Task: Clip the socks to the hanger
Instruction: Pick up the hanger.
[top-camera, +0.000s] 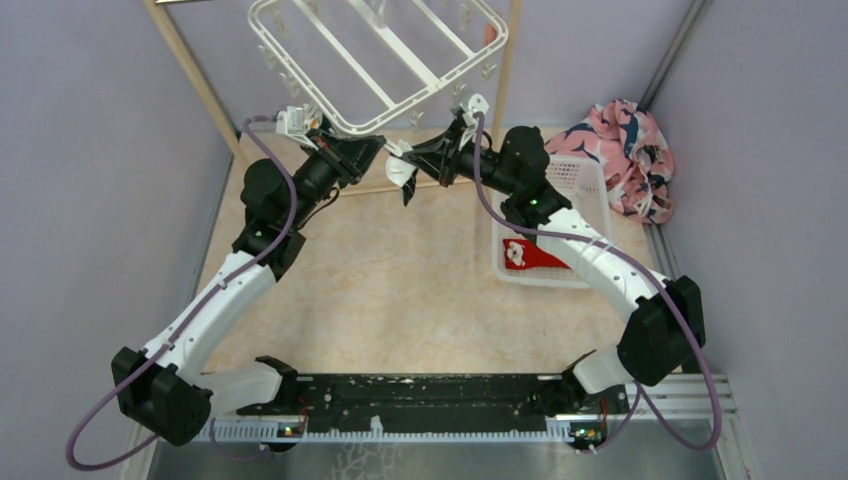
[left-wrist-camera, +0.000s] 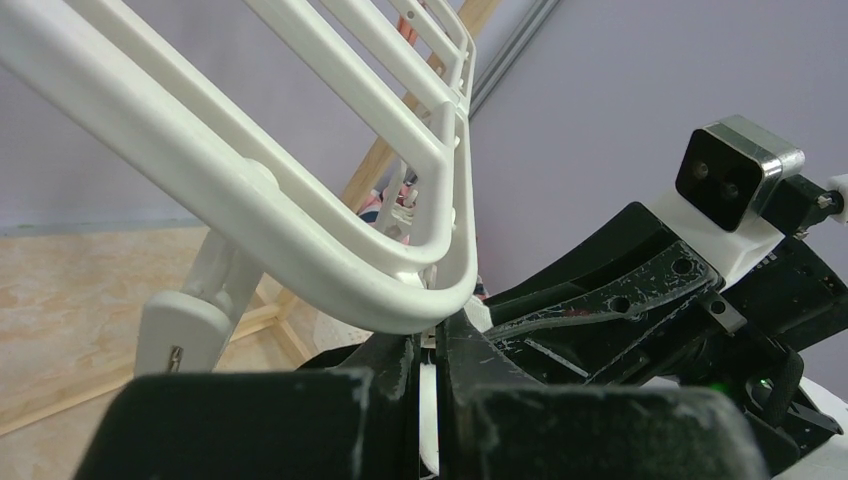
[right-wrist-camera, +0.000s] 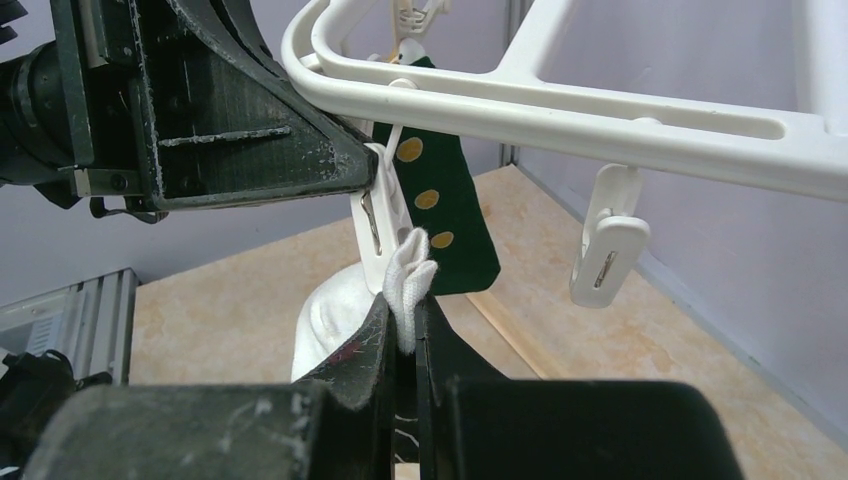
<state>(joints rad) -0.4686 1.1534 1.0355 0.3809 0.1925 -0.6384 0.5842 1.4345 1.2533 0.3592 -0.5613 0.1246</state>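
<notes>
The white hanger (top-camera: 380, 50) hangs at the back centre. My left gripper (top-camera: 378, 148) is under its near corner, shut on a white dangling clip (left-wrist-camera: 428, 400); in the left wrist view the jaws (left-wrist-camera: 430, 340) pinch it. My right gripper (top-camera: 412, 158) faces it, shut on the white cuff (right-wrist-camera: 408, 280) of the black striped sock (top-camera: 405, 182), which hangs below the jaws. The cuff sits just under the pinched clip (right-wrist-camera: 372, 215). The dark green sock (right-wrist-camera: 440, 210) hangs from the hanger behind. The red sock (top-camera: 530, 255) lies in the basket.
The white perforated basket (top-camera: 590, 190) stands right of centre. A pink-and-navy cloth heap (top-camera: 630, 150) lies at the back right. Wooden rack poles (top-camera: 200, 90) stand beside the hanger. A free clip (right-wrist-camera: 605, 250) dangles from the hanger's near bar.
</notes>
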